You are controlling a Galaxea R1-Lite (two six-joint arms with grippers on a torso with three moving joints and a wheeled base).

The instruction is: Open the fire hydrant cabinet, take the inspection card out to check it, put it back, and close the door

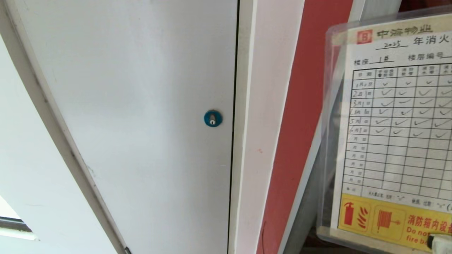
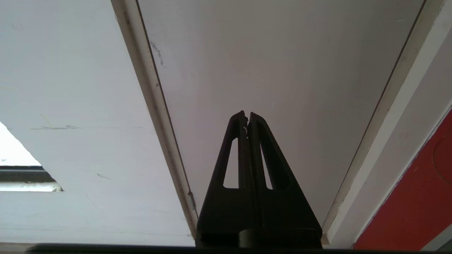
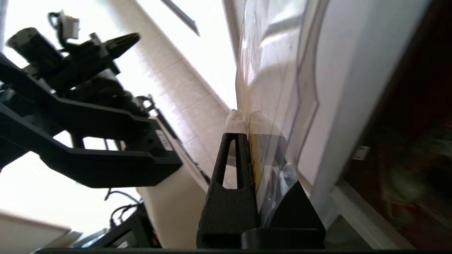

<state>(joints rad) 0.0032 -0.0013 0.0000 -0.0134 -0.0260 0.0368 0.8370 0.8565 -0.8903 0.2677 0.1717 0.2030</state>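
Note:
The inspection card [image 1: 399, 141], a white sheet with a ticked grid and a yellow strip, sits in a clear plastic sleeve. It is held upright close to the head camera, at the right. My right gripper [image 3: 247, 120] is shut on the sleeve's lower edge, and one taped fingertip [image 1: 439, 242] shows at the bottom right corner. In the right wrist view the card [image 3: 275, 70] rises edge-on from the jaws. Beside it is the dark recess of the fire hydrant cabinet [image 3: 406, 148]. The door is out of view. My left gripper [image 2: 247, 114] is shut and empty, parked facing a white panel.
A plain white panel [image 1: 141, 106] with a round blue lock [image 1: 213, 118] fills the left and middle. A white frame strip [image 1: 261, 123] and a red band [image 1: 303, 106] run between it and the card. My parked left arm [image 3: 81, 88] shows in the right wrist view.

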